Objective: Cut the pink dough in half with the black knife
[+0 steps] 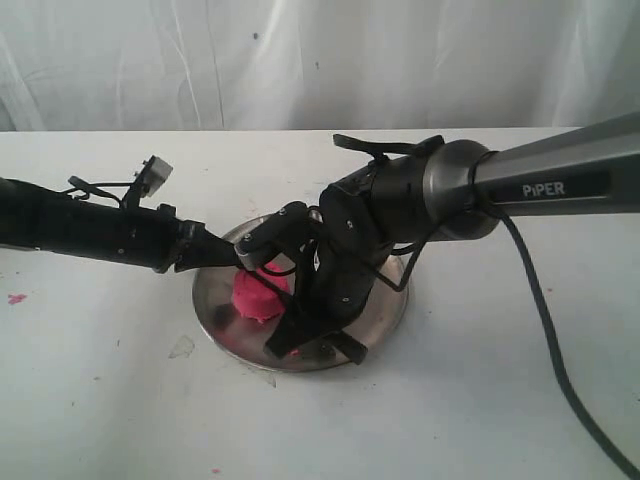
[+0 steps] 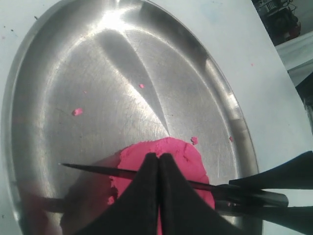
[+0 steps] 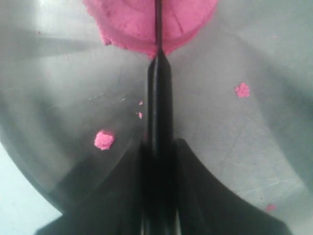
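Exterior view: raised and set back, looking down across the white surface (image 1: 100, 400) toward the curtain (image 1: 300, 60). Left wrist view: close above the steel plate (image 2: 98, 73), looking past the left gripper (image 2: 159, 155); right wrist view: closer still, sighting along the black knife (image 3: 159, 107). All three share the plate and pink dough (image 1: 255, 297).

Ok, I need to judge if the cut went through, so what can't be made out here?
Left wrist view: the dough's near side and how deep the knife sits, hidden by the shut left end effector.
Right wrist view: the dough's far part, cut off by the frame edge; the blade is blurred.
Exterior view: the cut line; the blade is just a thin dark line across the dough.
So whether the dough is in two cannot be told.
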Controlling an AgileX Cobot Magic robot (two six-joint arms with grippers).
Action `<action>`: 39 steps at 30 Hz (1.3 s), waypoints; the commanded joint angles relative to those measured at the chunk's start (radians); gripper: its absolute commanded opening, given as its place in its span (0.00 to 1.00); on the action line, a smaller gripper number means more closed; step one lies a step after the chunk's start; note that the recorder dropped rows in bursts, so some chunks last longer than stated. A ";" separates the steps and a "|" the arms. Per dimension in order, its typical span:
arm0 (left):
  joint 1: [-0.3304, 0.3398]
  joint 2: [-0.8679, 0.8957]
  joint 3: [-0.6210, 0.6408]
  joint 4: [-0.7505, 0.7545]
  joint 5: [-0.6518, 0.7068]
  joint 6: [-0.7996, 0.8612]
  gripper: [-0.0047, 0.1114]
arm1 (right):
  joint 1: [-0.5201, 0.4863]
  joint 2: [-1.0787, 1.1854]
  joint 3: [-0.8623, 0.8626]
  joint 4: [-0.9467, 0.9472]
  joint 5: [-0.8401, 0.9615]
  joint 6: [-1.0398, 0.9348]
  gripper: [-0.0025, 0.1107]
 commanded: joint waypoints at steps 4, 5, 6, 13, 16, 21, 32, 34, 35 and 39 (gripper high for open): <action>-0.007 0.007 0.000 0.013 -0.008 0.006 0.04 | -0.002 -0.001 -0.002 0.000 -0.006 -0.009 0.05; -0.007 0.007 0.000 0.013 -0.008 0.006 0.04 | -0.002 -0.005 -0.002 0.000 -0.006 -0.009 0.05; -0.007 0.007 0.000 0.013 -0.008 0.006 0.04 | -0.002 -0.014 -0.002 0.000 -0.006 -0.009 0.05; -0.007 0.007 0.000 0.013 -0.009 0.009 0.04 | -0.002 -0.059 -0.002 0.000 -0.015 -0.011 0.05; -0.007 0.007 0.000 0.013 -0.009 0.009 0.04 | -0.002 -0.061 -0.002 0.000 -0.020 -0.011 0.05; -0.007 0.007 0.000 0.013 -0.009 0.009 0.04 | -0.002 -0.051 -0.002 0.000 -0.022 -0.011 0.05; -0.007 0.007 0.000 0.013 -0.009 0.009 0.04 | -0.002 -0.007 -0.002 0.000 -0.003 -0.011 0.05; -0.007 0.007 0.000 0.013 -0.011 0.009 0.04 | -0.002 0.000 -0.002 0.000 -0.001 -0.011 0.05; -0.007 0.007 0.000 0.013 -0.013 0.009 0.04 | -0.002 0.000 -0.002 0.000 -0.001 -0.011 0.05; -0.007 0.007 0.000 0.013 -0.015 0.009 0.04 | -0.002 0.000 -0.002 0.000 -0.003 -0.011 0.05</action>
